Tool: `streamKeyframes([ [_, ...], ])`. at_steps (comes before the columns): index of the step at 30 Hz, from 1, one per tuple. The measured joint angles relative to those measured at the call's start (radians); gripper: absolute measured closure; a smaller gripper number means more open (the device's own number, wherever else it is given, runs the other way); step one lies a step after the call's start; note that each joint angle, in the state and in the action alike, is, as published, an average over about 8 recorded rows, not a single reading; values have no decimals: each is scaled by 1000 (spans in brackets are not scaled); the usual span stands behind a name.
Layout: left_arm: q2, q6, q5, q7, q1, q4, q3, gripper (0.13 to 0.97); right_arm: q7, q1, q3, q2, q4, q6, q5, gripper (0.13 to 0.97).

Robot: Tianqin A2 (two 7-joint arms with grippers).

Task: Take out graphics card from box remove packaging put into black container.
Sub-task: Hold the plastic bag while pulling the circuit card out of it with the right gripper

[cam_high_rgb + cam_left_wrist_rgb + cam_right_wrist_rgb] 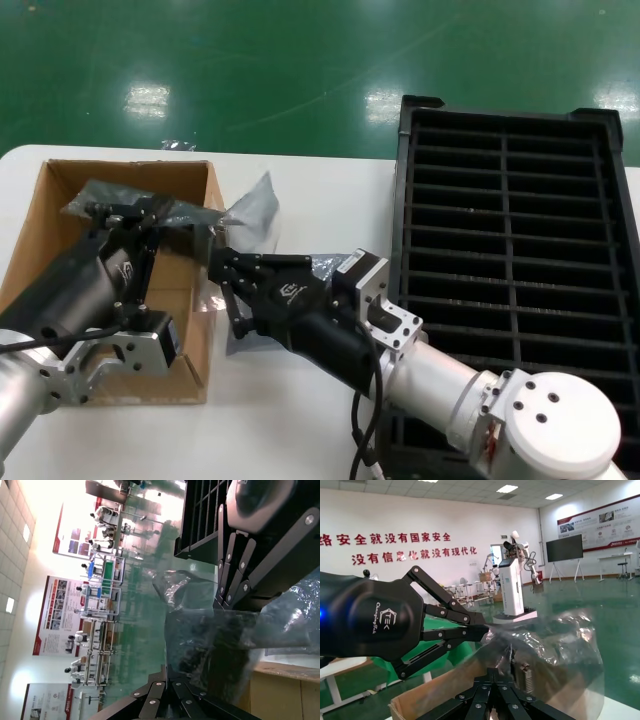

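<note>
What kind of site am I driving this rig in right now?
Most likely a robotics lab or factory training hall: a glossy green floor, red Chinese safety slogans on a white wall, wall posters, and another robot at a station behind the bagged card.

From my station I see a brown corrugated box (60, 235) on a plain white worktop (320, 200), with glossy green floor (250, 70) beyond. The packaging (250, 215) reads translucent grey-silver, crinkled with pale glints. The black container (510, 250) is matt black, ruled in two columns of narrow slots. Both the left gripper (150, 215) and right gripper (225, 275) have black jaws on silver-grey arms.
</note>
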Motion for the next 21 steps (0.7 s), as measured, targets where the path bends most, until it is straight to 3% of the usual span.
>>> streamKeyframes([
  [21,0,0,0,0,0,0,0,958,-38,-25,35,43,37,46,-16,961],
])
